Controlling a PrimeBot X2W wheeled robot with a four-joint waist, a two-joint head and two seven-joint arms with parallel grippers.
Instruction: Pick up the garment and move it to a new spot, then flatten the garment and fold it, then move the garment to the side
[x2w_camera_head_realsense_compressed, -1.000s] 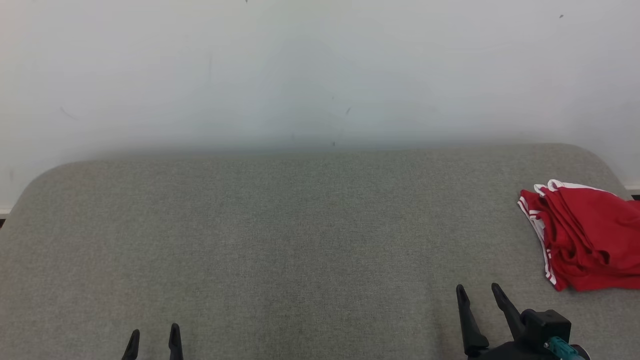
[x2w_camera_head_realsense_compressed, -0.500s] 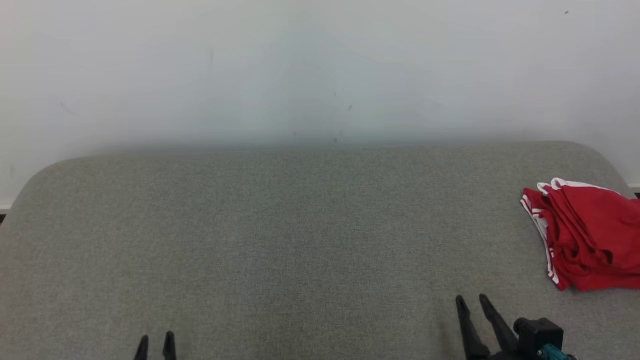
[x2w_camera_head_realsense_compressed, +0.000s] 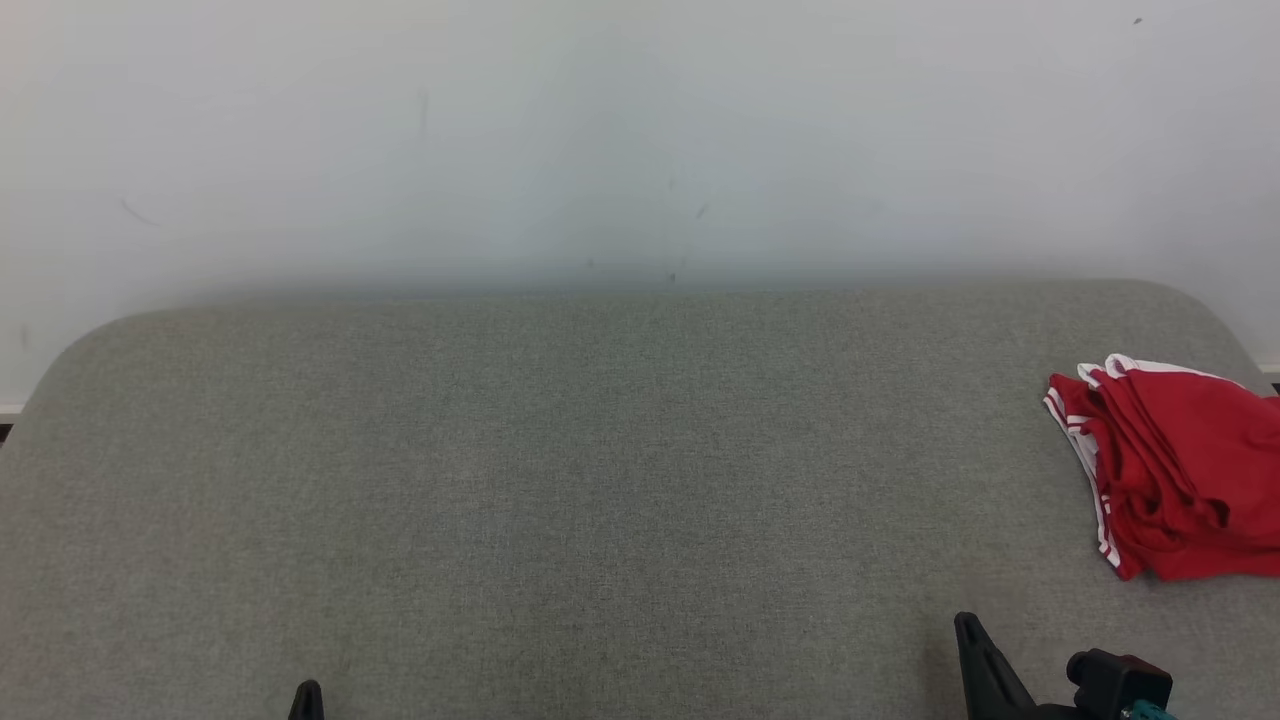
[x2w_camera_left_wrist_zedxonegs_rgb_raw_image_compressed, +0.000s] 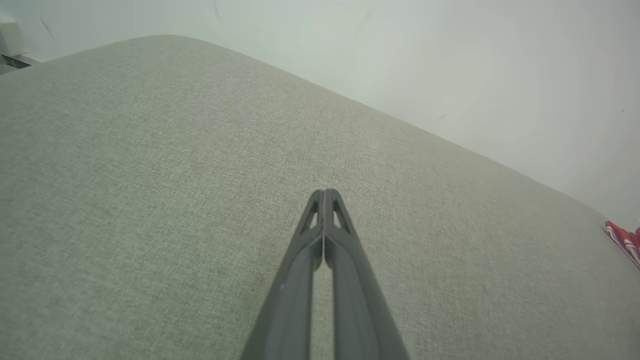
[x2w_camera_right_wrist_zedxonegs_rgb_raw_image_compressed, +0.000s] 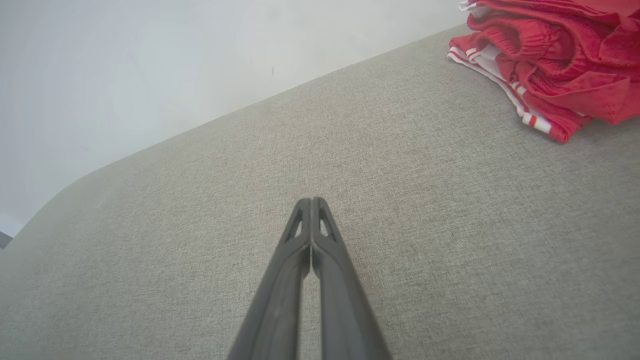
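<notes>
L gripper (x2w_camera_head_realsense_compressed: 306, 702) low at 7 o'clock in head view, tip pointing to 12. Jaws clenched, empty, over grey fabric tabletop (x2w_camera_head_realsense_compressed: 600, 480). R gripper (x2w_camera_head_realsense_compressed: 968, 632) at 5 o'clock, fingers angled twd 11, jaws pressed together, nothing btwn. Red garment (x2w_camera_head_realsense_compressed: 1170, 470) w/ white trim lies bunched at 3 o'clock by tabletop's R edge, apart from R gripper. Pale wall (x2w_camera_head_realsense_compressed: 640, 140) behind.

Garment (x2w_camera_head_realsense_compressed: 1180, 480) — right side cropped.
</notes>
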